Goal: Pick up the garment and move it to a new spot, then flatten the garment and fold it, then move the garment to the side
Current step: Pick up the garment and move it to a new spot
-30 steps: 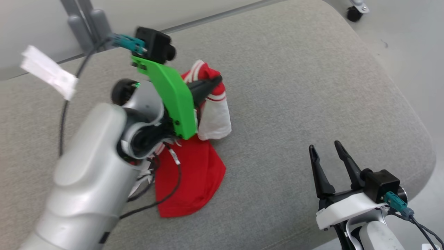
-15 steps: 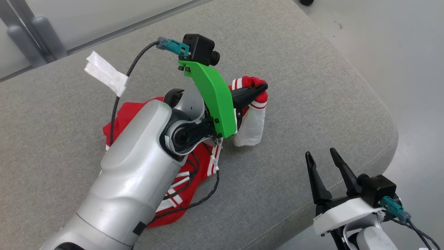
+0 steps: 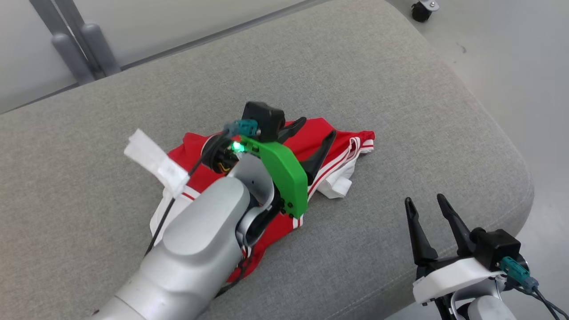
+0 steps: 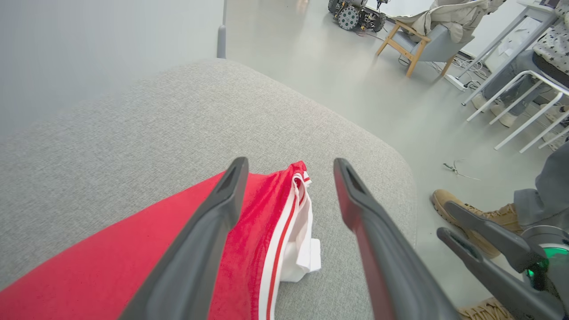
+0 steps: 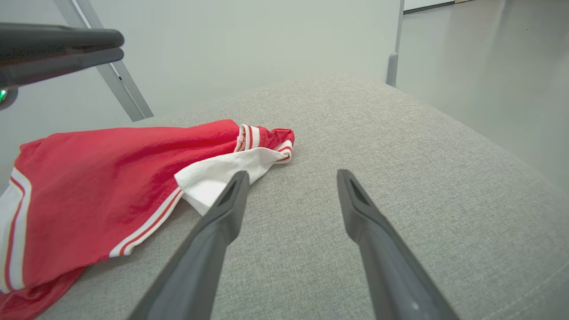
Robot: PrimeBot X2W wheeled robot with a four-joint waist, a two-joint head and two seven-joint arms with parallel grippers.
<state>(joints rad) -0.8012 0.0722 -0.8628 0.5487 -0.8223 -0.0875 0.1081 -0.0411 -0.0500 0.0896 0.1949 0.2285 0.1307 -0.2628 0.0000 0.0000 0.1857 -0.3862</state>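
1. Grey cushion [image 3: 400,111]: broad upholstered surface with a rounded corner toward 3 o'clock in the head view. It bears the garment.

2. Garment [image 3: 344,138]: red cloth with white stripes and white trim. It lies crumpled on the cushion near the centre, spreading toward 8 o'clock under the left arm. Its white hem end points toward 3 o'clock.

3. Left gripper [image 3: 318,126]: green-bracketed, over the garment. The fingers [image 4: 213,231] are spread wide and hold nothing. One lies over red cloth, the other over the striped hem edge. Whether the tips touch the cloth cannot be told.

4. Right gripper [image 3: 424,198]: at 5 o'clock, near the cushion's edge and well apart from the garment. The fingers [image 5: 213,231] are parted and empty.

5. White tag [image 3: 155,162]: on the left arm's cable, at 9 o'clock of that gripper.

6. Caster [image 3: 420,10]: on the floor at 1 o'clock.
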